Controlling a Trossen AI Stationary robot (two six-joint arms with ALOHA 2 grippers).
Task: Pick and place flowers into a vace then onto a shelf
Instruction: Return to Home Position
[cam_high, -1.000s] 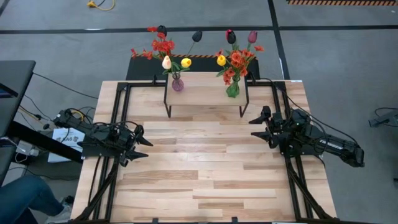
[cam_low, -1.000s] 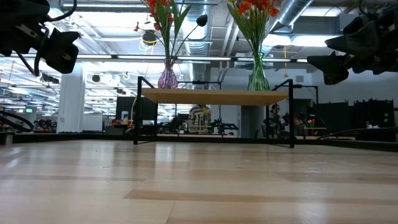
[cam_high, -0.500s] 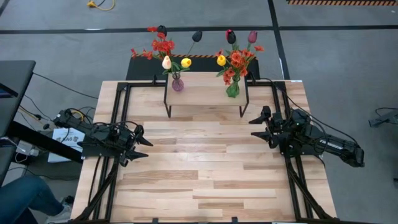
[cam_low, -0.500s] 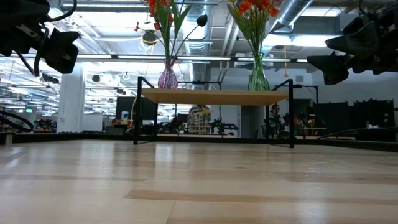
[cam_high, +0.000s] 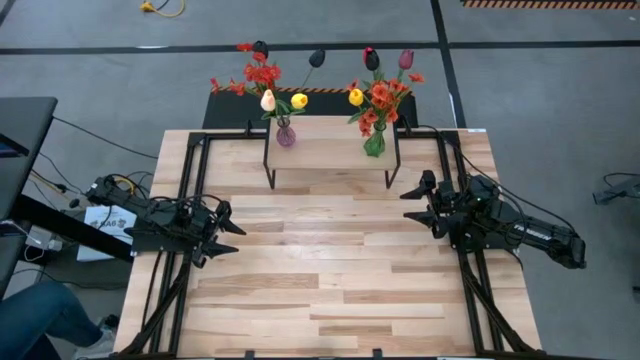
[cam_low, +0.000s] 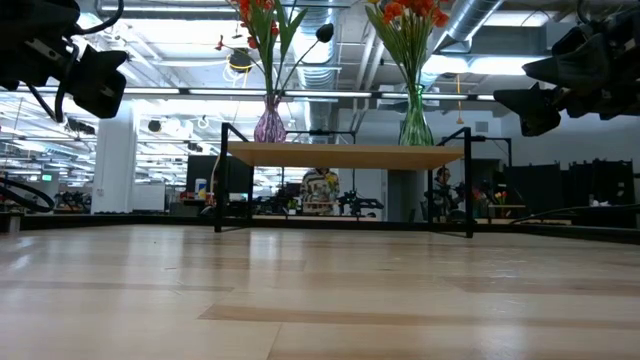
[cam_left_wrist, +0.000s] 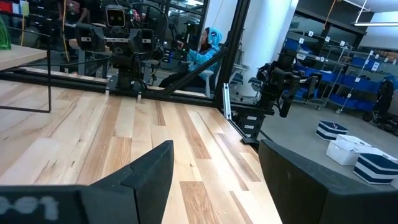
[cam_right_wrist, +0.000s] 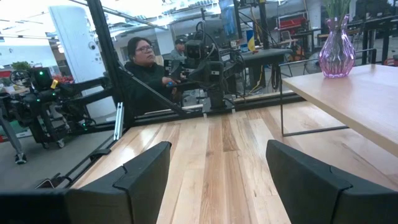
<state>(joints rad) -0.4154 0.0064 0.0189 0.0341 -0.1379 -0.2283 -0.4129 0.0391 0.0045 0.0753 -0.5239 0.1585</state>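
Two vases stand on the shelf (cam_high: 330, 150) at the table's far side: a purple vase (cam_high: 286, 135) on its left part and a green vase (cam_high: 375, 143) on its right, each holding flowers (cam_high: 265, 80) (cam_high: 380, 95) with red, yellow and dark heads. In the low view the shelf (cam_low: 345, 155) carries both vases (cam_low: 270, 122) (cam_low: 416, 125). My left gripper (cam_high: 228, 232) waits open near the table's left edge, level above the wood. My right gripper (cam_high: 418, 202) waits open near the right edge. Both are far from the shelf.
Black frame rails (cam_high: 190, 200) (cam_high: 455, 170) run along both table sides. The wood tabletop (cam_high: 330, 270) stretches between the arms and the near edge. A person (cam_right_wrist: 146, 68) sits beyond the table in the right wrist view.
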